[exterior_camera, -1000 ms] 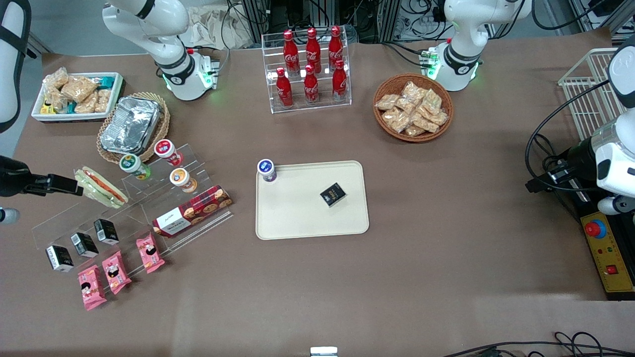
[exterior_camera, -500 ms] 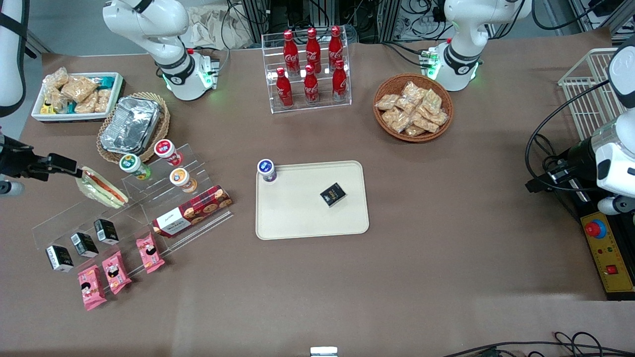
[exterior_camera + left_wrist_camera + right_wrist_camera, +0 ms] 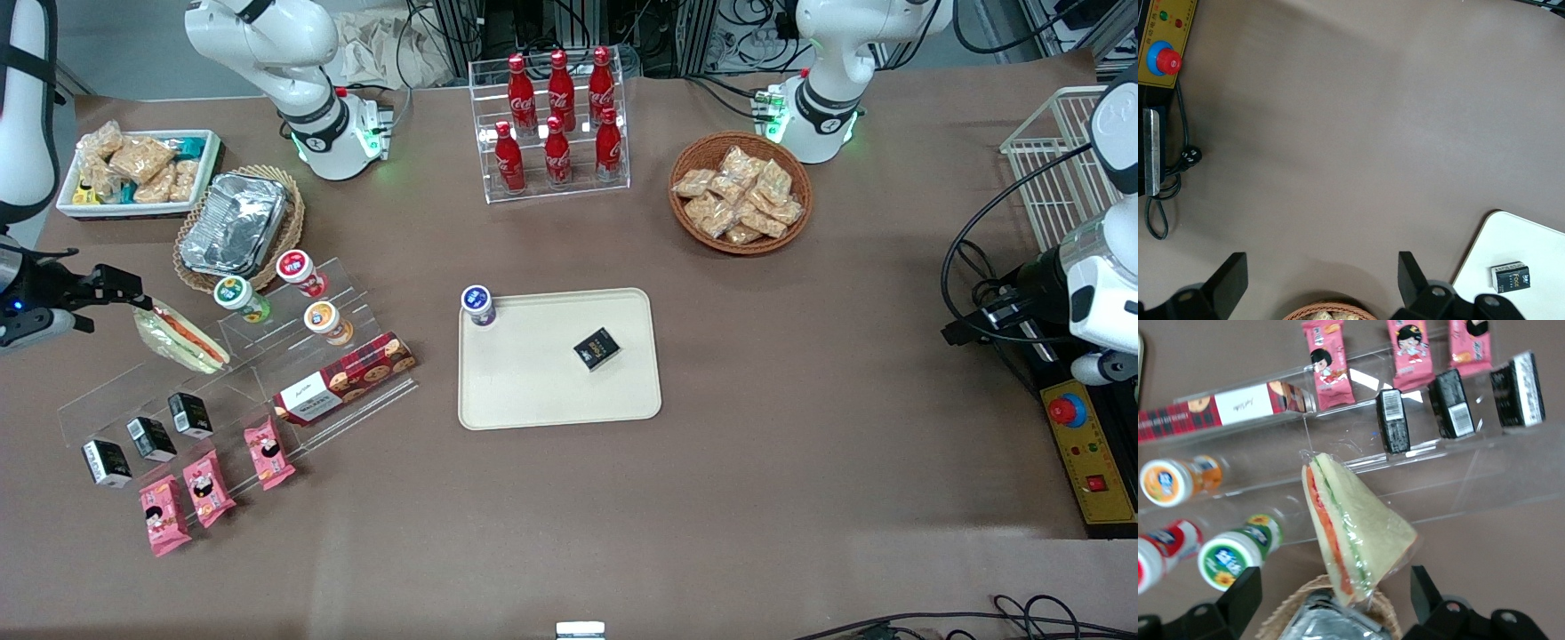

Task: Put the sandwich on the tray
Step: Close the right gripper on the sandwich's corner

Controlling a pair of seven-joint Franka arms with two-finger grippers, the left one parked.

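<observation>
The sandwich (image 3: 182, 338) is a wrapped triangular wedge with red and green filling stripes. It lies on the table at the working arm's end, against a clear acrylic shelf (image 3: 249, 373), and shows in the right wrist view (image 3: 1355, 530). My right gripper (image 3: 120, 287) is open above the sandwich's end nearest the foil container. Its fingers (image 3: 1241, 593) stand wide apart with nothing held, and the gripper (image 3: 1333, 587) is over the wedge's broad end. The cream tray (image 3: 533, 391) lies mid-table, well apart from the sandwich, and its corner shows in the left wrist view (image 3: 1538, 243).
On the tray are a small black box (image 3: 597, 348) and a yogurt cup (image 3: 478, 305). The shelf holds yogurt cups (image 3: 298, 271), a cookie box (image 3: 345, 378), black boxes and pink packets. A foil container (image 3: 233, 224) in a wicker basket is close by. A cola rack (image 3: 556, 124) stands farther back.
My right gripper has shifted away from the front camera, from beside the sandwich's middle to its end near the foil container. The sandwich has not moved.
</observation>
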